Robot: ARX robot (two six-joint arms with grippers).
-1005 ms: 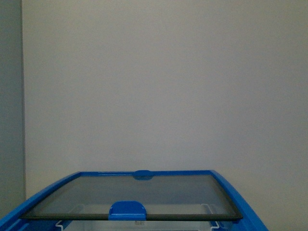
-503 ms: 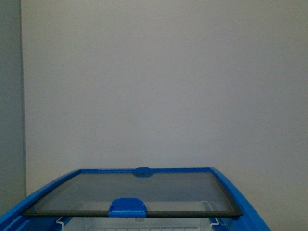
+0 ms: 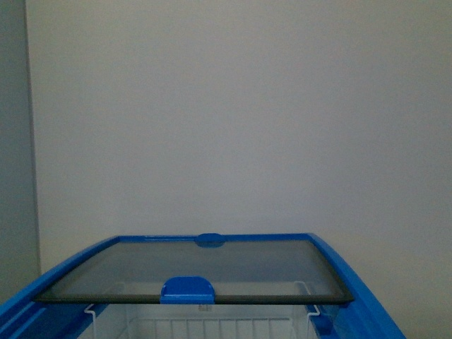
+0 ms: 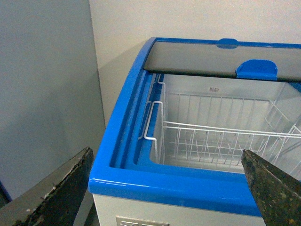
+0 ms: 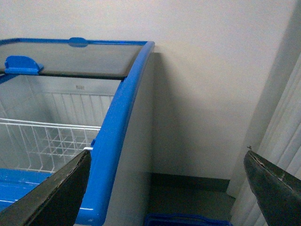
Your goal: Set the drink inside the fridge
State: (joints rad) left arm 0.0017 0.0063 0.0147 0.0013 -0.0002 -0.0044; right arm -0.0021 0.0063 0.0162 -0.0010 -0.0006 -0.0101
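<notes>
Left end effector [image 4: 164,188]: I see both dark, scuffed fingers [image 4: 56,193] spread wide, nothing between them. Right end effector [image 5: 164,188] likewise spread and empty, hanging off the cooler's outer side. Fridge [image 3: 212,239]: glossy blue curved rim, smoky glass lid [image 3: 205,272] with moulded blue handle [image 3: 187,289], slid back, near end open. White wire basket [image 4: 225,136] inside. Drink not visible in any view. Versus a second ago, front view shows more basket. Blue object on floor [image 5: 188,220], possibly a crate.
</notes>
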